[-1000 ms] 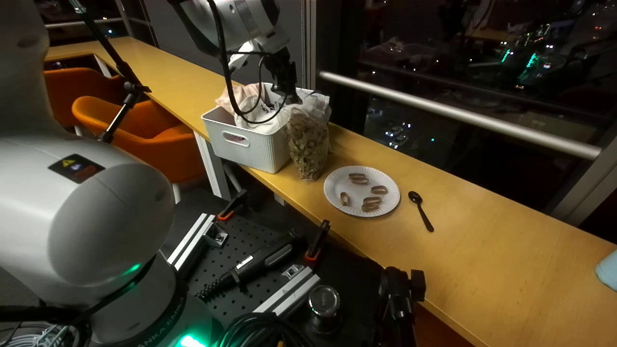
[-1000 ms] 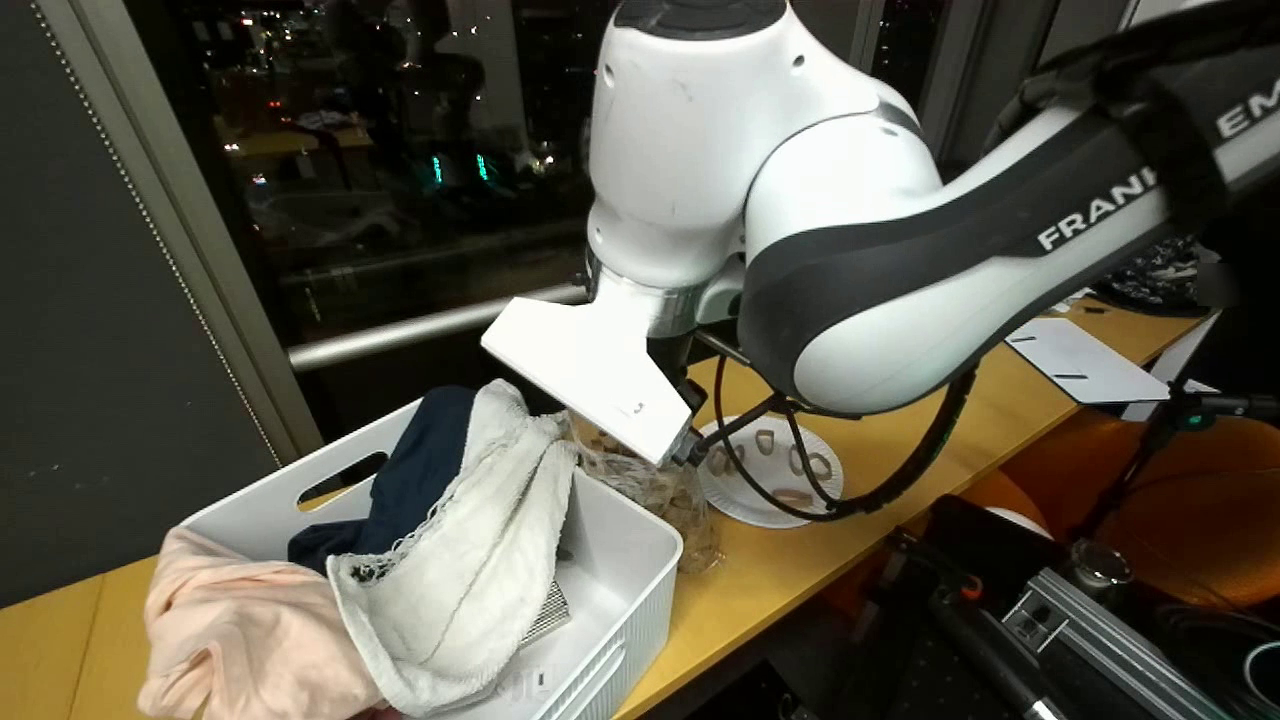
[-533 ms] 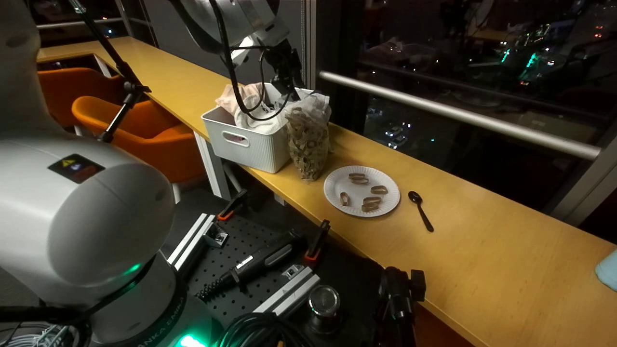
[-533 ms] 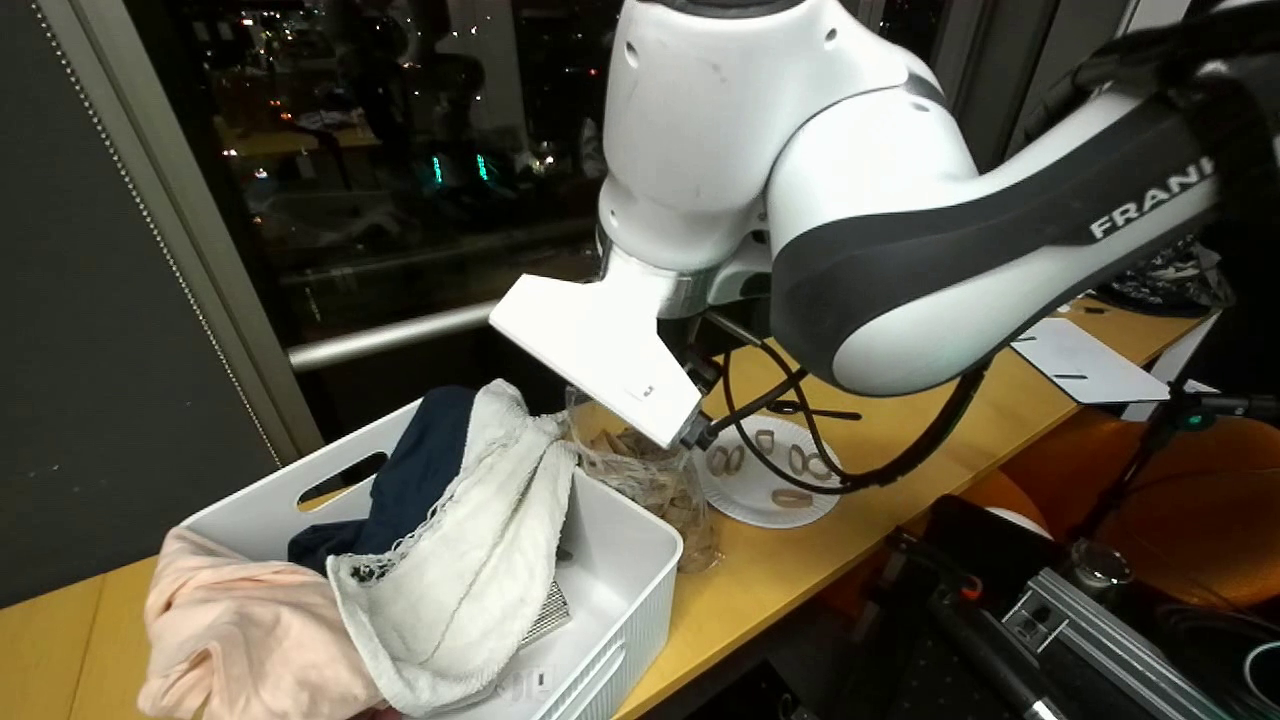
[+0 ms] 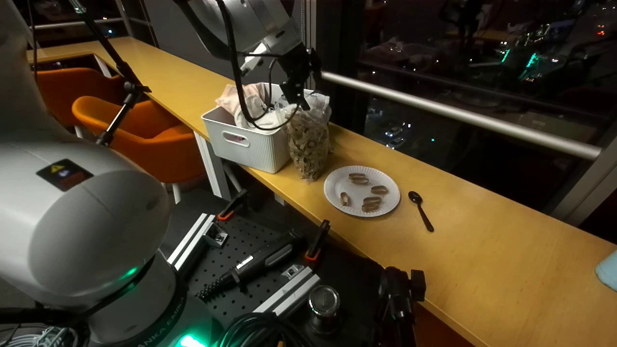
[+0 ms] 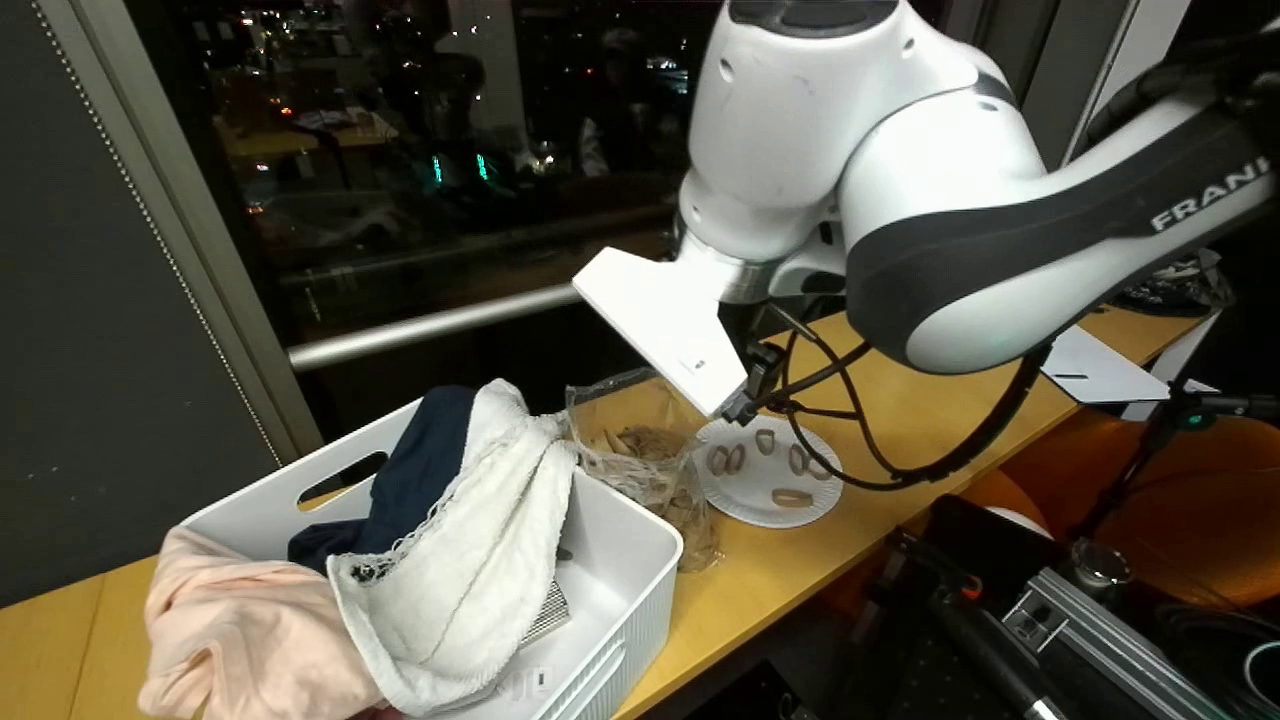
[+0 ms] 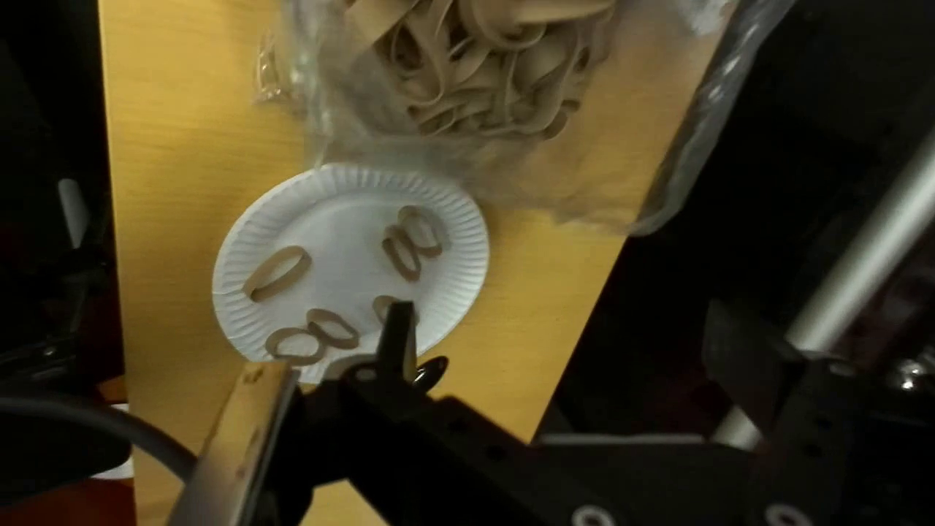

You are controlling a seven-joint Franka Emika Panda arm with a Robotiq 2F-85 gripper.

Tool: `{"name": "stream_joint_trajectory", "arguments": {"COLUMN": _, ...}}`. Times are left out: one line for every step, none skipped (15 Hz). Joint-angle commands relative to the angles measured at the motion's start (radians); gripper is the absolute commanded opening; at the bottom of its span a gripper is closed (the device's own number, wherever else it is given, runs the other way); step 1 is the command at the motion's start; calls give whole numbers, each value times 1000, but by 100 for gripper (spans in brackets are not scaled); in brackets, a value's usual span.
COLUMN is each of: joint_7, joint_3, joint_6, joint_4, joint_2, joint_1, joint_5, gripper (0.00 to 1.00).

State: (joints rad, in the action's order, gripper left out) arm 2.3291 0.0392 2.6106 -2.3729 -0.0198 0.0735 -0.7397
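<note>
The end effector hangs unclenched, jaws spread wide, near the plastic bag.

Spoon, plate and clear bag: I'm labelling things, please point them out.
Spoon [image 5: 422,212], in an exterior view: handle.
Plate [image 7: 349,261], in the wrist view: bare middle.
Clear bag [image 5: 309,142], in an exterior view: side.

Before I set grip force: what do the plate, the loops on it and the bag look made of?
Plate: likely paper, matte white, fluted edge.
Loops: perhaps rubber, dull tan, flat bands curled into rings.
Bag: probably thin plastic, clear, glossy, creased, see-through.
</note>
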Motion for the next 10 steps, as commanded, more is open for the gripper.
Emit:
{"name": "stream_joint_trajectory", "arguments": {"joint_7": -41, "joint_3": -75, "joint_6": 142, "joint_4": -145, "joint_2": -32, "joint_1": -95, "joint_5": 51, "gripper": 100}}
{"name": "stream_joint_trajectory", "arguments": {"joint_7": -78, "joint_3": -108, "joint_6": 184, "joint_4": -162, "joint_2": -9, "joint_1": -114, "joint_5": 79, "gripper": 100}}
{"name": "stream_joint_trajectory", "arguments": {"joint_7": -142, "joint_3": -132, "joint_6": 227, "joint_4": -173, "joint_2": 20, "joint_1": -137, "joint_5": 133, "gripper": 100}}
{"name": "stream_joint_trajectory", "arguments": {"joint_7": -211, "joint_3": -151, "joint_6": 256, "joint_4": -172, "joint_2": 55, "joint_1": -153, "joint_5": 200, "gripper": 100}}
{"name": "stream_joint_trajectory", "arguments": {"joint_7": -300, "joint_3": -159, "joint_6": 277, "joint_4": -177, "joint_2": 79, "joint_1": -164, "joint_5": 300, "gripper": 100}}
{"name": "stream_joint_trajectory", "arguments": {"joint_7": -373, "joint_3": -157, "joint_6": 302, "joint_4": -168, "joint_2": 123, "joint_1": -182, "joint_5": 383, "gripper": 100}}
{"name": "stream_joint_trajectory", "arguments": {"joint_7": -443, "joint_3": -150, "joint_6": 321, "joint_4": -169, "joint_2": 150, "joint_1": -193, "joint_5": 462, "gripper": 100}}
{"name": "stream_joint_trajectory", "arguments": {"joint_7": -518, "joint_3": -62, "joint_6": 342, "joint_4": -162, "joint_2": 187, "joint_1": -272, "joint_5": 542, "gripper": 100}}
{"name": "stream_joint_trajectory", "arguments": {"joint_7": -588, "joint_3": 28, "joint_6": 338, "joint_4": -147, "joint_2": 212, "joint_1": -344, "joint_5": 622, "gripper": 100}}
{"name": "stream_joint_trajectory", "arguments": {"joint_7": -658, "joint_3": 111, "joint_6": 321, "joint_4": -118, "joint_2": 245, "joint_1": -405, "joint_5": 704, "gripper": 100}}
